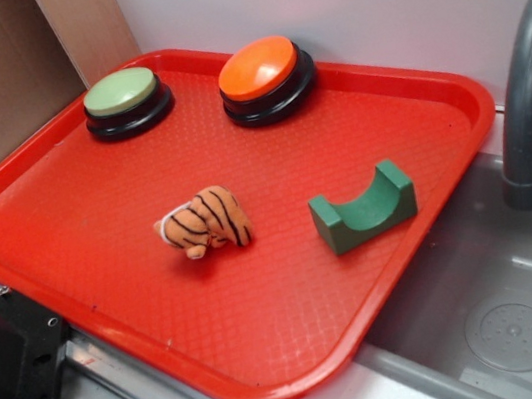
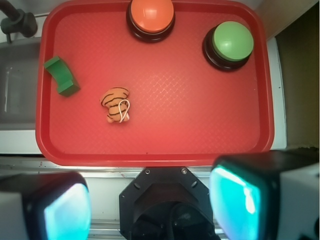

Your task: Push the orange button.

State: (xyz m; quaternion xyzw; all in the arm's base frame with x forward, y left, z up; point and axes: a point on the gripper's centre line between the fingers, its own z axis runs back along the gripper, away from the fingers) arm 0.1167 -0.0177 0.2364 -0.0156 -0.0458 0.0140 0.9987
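Buttons: two; glossy orange domed button [image 1: 264, 76] on black ring, upper centre; pale green-topped button [image 1: 126, 100] upper left.
Others: one striped plush tiger [image 1: 204, 220], one green curved block [image 1: 364, 207].
Surface: red plastic tray [image 1: 64, 201], grey sink [image 1: 527, 310] beside.
End effector [image 2: 150, 205]: fingers apart, empty.

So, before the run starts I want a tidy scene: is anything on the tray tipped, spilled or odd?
Only the plush tiger lies on its side mid-tray. The orange button, green button and green block sit upright; nothing looks spilled or damaged.
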